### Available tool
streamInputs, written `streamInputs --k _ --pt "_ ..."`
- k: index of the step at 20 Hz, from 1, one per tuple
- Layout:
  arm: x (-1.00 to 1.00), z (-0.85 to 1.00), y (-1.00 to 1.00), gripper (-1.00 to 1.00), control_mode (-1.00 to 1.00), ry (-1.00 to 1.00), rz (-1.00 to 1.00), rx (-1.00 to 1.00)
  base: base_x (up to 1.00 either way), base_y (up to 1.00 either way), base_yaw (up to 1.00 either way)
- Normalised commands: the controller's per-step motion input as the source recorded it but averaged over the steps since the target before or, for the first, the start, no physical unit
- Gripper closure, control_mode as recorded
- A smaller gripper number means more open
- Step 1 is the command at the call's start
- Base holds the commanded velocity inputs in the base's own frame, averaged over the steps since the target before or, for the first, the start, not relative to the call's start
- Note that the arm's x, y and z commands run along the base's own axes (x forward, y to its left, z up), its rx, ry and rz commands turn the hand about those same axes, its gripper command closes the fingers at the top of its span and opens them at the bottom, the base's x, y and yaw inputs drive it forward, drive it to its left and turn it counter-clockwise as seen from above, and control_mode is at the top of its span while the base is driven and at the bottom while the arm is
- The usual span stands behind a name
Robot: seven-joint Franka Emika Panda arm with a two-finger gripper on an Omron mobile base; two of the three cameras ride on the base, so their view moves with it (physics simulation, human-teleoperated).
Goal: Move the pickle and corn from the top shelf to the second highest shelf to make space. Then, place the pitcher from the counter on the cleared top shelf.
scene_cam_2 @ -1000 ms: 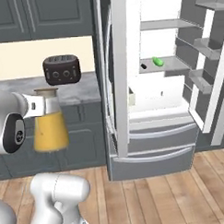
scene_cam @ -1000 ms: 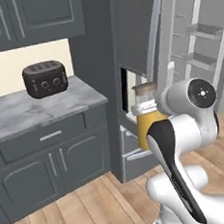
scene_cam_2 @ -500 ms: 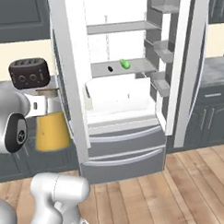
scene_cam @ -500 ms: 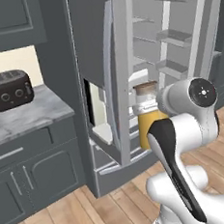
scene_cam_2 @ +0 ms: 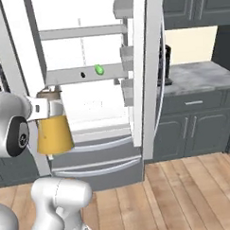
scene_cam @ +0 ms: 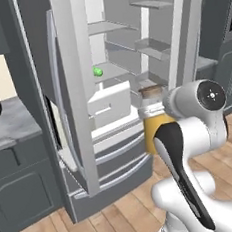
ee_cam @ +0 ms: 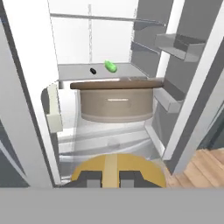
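Gripper (ee_cam: 111,178) clamped on the pitcher (scene_cam_2: 53,131), held upright facing the open fridge, pickle (scene_cam_2: 99,69) mid-front of second highest shelf (scene_cam_2: 68,76), top shelf (scene_cam_2: 80,32) free

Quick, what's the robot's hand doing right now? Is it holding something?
Hand: closed, holding the orange-yellow pitcher in front of the open fridge.

Base views flanking; hand view fridgeward.

The pickle (scene_cam_2: 99,69) looks glossy green. The pitcher (scene_cam_2: 53,134) has a clear body with orange-yellow liquid in it. The bench (scene_cam_2: 200,76) is veined marble. The floor (scene_cam_2: 196,194) is wood planks.
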Motion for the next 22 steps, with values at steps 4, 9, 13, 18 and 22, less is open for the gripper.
streamInputs --k 4,9,13,18,22 --pt "0.0 0.0 0.0 1.0 1.0 0.0 0.0 0.0 0.72 -0.18 0.15" --pt "0.0 0.0 0.0 1.0 1.0 0.0 0.0 0.0 0.76 -0.04 0.17" --pt "0.0 0.0 0.0 1.0 1.0 0.0 0.0 0.0 0.69 -0.12 0.17" --pt "0.0 0.0 0.0 1.0 1.0 0.0 0.0 0.0 0.65 -0.24 0.17" --pt "0.0 0.0 0.0 1.0 1.0 0.0 0.0 0.0 0.61 -0.24 0.18"
